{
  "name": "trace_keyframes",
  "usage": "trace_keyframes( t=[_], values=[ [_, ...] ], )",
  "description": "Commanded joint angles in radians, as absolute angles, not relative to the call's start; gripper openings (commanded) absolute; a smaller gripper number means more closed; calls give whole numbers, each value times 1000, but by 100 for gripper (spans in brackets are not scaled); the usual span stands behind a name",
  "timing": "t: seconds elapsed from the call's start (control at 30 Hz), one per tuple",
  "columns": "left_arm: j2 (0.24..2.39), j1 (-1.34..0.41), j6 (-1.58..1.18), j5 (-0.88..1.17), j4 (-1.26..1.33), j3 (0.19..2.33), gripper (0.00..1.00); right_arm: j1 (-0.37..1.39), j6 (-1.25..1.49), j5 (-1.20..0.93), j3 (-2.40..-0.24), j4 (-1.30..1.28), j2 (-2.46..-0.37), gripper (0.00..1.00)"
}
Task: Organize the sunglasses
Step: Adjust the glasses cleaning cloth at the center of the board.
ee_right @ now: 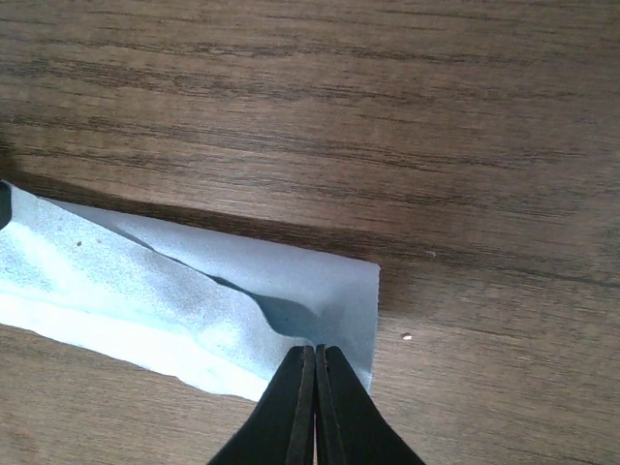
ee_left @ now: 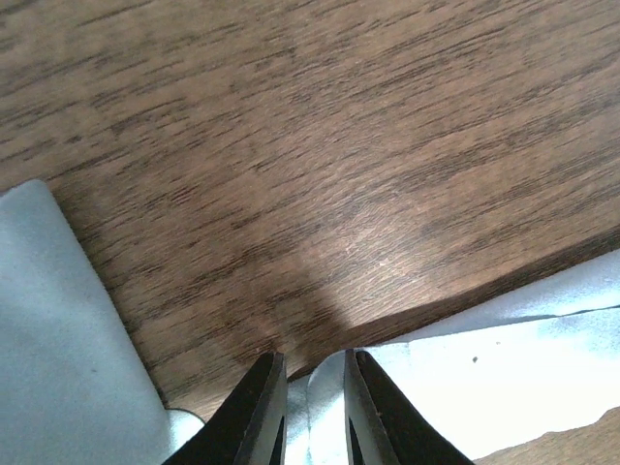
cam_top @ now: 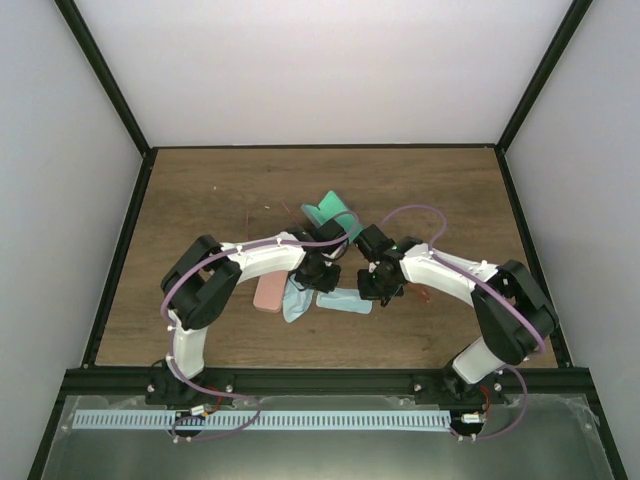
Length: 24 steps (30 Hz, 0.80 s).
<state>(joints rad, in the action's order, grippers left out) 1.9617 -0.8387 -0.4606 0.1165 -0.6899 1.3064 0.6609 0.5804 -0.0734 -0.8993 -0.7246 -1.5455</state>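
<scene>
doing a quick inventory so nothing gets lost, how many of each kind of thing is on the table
pink case: 1
teal case: 1
light blue cloths: 2
sunglasses: 2, seen only as faint thin reddish frames
total: 6

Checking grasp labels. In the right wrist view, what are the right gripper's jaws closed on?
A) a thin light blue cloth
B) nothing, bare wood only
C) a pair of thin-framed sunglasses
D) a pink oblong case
A: the right gripper has its jaws shut on the near edge of the thin, folded light blue cloth, which lies on the brown wooden table. Nothing else shows in that view.
</scene>
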Motion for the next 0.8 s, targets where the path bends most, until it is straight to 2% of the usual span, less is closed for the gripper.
trace_keyframes(
  t=[0.0,0.27,0.43,0.63,0.77],
  values=[
    [1932,-844,-465,93,-711,1320,17,672,573,-57,-911,-716,-1554,1],
    [1922,-844,-468,92,-718,1343,4,672,571,-60,-913,-713,-1560,1],
    [1922,-843,-463,92,-725,1356,4,672,569,-58,-915,-711,-1563,1],
    [1919,-843,-460,90,-731,1367,23,672,568,-61,-920,-710,-1570,1],
    [1924,-843,-457,96,-730,1364,24,672,568,-61,-920,-709,-1572,1]
  ],
)
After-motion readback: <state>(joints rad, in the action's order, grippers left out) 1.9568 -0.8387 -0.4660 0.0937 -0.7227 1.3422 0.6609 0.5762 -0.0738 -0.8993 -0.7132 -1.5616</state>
